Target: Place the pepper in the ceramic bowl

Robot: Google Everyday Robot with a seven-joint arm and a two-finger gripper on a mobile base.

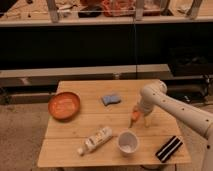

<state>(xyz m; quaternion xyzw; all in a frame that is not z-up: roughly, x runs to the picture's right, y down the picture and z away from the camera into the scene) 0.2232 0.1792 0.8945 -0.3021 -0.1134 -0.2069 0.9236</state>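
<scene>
- While my arm bends in from the right, my gripper (141, 119) sits low over the right half of the wooden surface (65, 135), right against the pepper (135, 115).
- Whether the gripper is clenched on the pepper or released, I cannot tell.
- The pepper stands steeply tilted between the blue sponge (111, 99) and the white cup (128, 142), well apart from the ceramic bowl (51, 109) at the left.
- 1 white bottle (96, 140) lies on its side left of the cup.
- 1 black item (168, 148) lies near the front right corner.
</scene>
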